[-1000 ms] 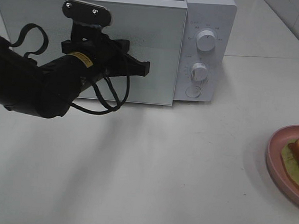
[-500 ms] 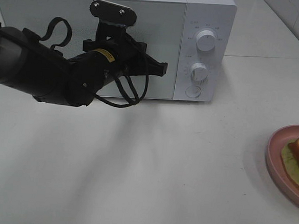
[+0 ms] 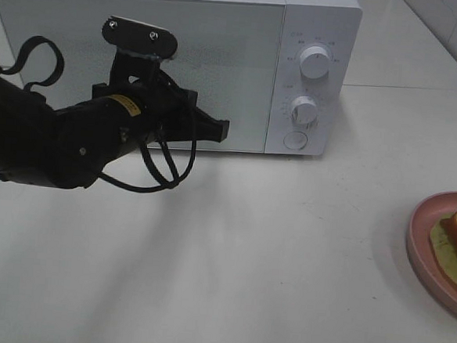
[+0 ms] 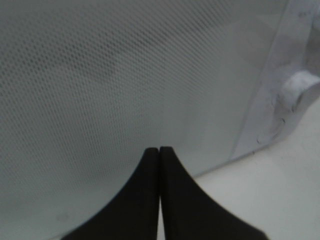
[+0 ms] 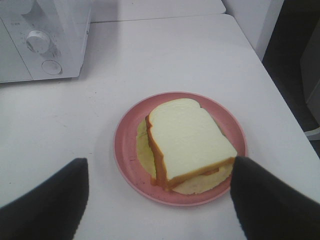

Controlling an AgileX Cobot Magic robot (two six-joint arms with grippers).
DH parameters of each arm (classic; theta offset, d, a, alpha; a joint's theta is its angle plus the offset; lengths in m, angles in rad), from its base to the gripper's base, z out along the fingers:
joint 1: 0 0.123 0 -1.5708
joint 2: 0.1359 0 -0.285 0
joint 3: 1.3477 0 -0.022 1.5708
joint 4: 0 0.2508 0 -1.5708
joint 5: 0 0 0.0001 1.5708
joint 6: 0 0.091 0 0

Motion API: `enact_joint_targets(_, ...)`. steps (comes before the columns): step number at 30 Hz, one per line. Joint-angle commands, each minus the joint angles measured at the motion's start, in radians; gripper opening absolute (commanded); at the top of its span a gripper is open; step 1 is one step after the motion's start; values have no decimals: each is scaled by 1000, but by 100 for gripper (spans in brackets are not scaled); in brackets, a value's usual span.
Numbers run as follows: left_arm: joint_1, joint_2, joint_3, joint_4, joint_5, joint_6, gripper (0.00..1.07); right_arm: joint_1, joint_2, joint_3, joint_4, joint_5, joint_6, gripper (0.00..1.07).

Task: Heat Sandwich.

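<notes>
1. Sandwich comes first in name, though the biggest thing in play is the microwave at the back of the counter. Its door is shut, so we judge nothing can be heated yet. If the door is pushed instead of pulled, the whole oven could slide on the smooth top.
2. The left arm is next in size. It hangs in front of the door glass, and its dangling cable could snag on the door edge when that swings out.
3. The pink plate sits far to the right of the counter, well apart from the microwave. A careless grab could drag the plate toward the counter's edge.
4. The sandwich lies on that plate, its top slice askew over the pale filling. A squeeze from the sides could shear the layers apart or crush the soft bread.
5. The left claw is pinched tight on nothing, tips near the mesh glass. We judge it may skid off the flat pane if it finds no edge to hook.
6. The right claw stands wide above the plate, empty, its 2 fingers flanking the sandwich.
</notes>
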Motion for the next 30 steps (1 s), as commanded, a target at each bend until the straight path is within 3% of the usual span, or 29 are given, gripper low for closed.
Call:
enact_joint_targets(1, -7, -75, 31, 3, 190, -6, 31, -4, -30, 2, -2, -7, -14, 76)
enact_joint_targets(2, -7, -75, 31, 3, 190, -6, 31, -4, -30, 2, -2, -7, -14, 76)
enact_joint_targets(5, -7, -118, 32, 1, 327, -6, 93, -4, -30, 2, -2, -7, -14, 76)
enact_joint_targets(6, -7, -148, 32, 6, 398, -6, 99, -4, -30, 2, -2, -7, -14, 76)
enact_joint_targets(13, -7, -234, 32, 55, 622, 46, 97, -4, -30, 2, -2, -7, -14, 76)
enact_joint_targets(20, 37, -338, 32, 78, 915, 48, 97, -4, -30, 2, -2, -7, -14, 76)
enact_joint_targets(23, 118, -392, 32, 78, 1092, 41, 97, -4, -30, 2, -2, -7, -14, 76)
enact_joint_targets(24, 118, -392, 32, 78, 1092, 41, 97, -4, -30, 2, -2, -7, -14, 76)
enact_joint_targets(27, 230, -444, 31, 78, 1252, 35, 97, -4, -30, 2, -2, -7, -14, 76)
enact_joint_targets(30, 288, -468, 31, 77, 1322, 33, 97, -4, -30, 2, -2, -7, -14, 76)
